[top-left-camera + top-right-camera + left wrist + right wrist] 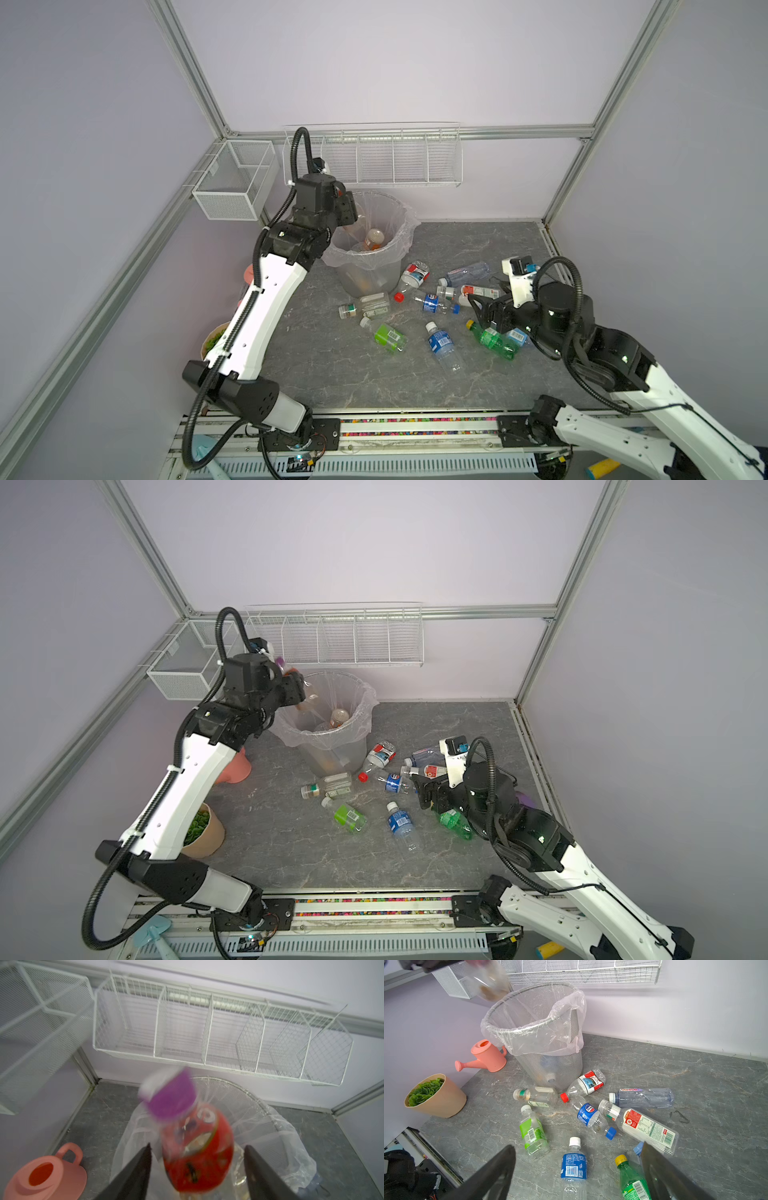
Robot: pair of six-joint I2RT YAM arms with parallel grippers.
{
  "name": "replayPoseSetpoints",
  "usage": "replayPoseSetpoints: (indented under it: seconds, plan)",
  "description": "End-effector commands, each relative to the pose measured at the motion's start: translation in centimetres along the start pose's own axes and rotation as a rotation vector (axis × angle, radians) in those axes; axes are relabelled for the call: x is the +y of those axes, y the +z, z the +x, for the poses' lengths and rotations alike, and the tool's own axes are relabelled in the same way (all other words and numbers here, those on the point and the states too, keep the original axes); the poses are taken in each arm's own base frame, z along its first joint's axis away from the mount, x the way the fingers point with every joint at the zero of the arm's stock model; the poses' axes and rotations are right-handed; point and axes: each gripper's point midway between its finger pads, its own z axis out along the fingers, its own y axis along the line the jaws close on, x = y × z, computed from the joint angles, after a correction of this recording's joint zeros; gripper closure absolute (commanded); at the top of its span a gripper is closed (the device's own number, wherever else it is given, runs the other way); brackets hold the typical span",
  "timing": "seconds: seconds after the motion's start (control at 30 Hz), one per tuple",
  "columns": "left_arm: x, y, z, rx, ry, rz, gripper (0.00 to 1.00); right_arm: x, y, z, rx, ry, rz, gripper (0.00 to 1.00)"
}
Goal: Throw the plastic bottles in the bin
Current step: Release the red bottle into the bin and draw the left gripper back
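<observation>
The left hand [197,1145] hangs over the left rim of the bin [368,276] with its two fingers spread apart. In the left wrist view a red-labelled bottle [197,1159] with a purple cap [170,1097] sits between them. It is blurred, shows a gap on either side and touches neither finger. The bottle is above the bag-lined mouth of the bin. Inside the bin lies an orange-labelled bottle [374,239].

Right of the bin, more bottles lie on their sides on the desk [332,365]. A clear bottle [536,1096] and a red-capped bottle [586,1084] are just beside the bin's foot. Nearer the front are a green-labelled bottle [532,1132], a blue-capped bottle [588,1114] and a blue-labelled bottle [574,1165]. Further right lie a pale blue bottle [643,1097], a white-labelled bottle [645,1128] and a green bottle [631,1180].

The right hand [577,1147] is over that right end of the scatter, fingers wide apart and holding nothing. In the right wrist view the blue-labelled bottle's white cap lies between the fingers, and the green bottle is just beside one of them.
</observation>
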Motion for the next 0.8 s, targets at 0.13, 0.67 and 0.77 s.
replayPoseSetpoints:
  seconds: [0.13,0.67,0.77]
  plan:
    - [-0.9,-7.0,-4.7,-0.076,-0.036,0.128,0.01,-0.1,-0.9,-0.3,-0.016,0.028,-0.012,0.03]
    - [3.7,-21.3,-0.1,-0.333,-0.16,0.265,0.16,4.1,3.5,1.1,0.13,-0.065,-0.154,0.03]
    - [4.6,-21.3,2.7,-0.282,-0.177,0.25,0.2,5.6,5.1,1.8,0.189,-0.096,-0.191,0.04]
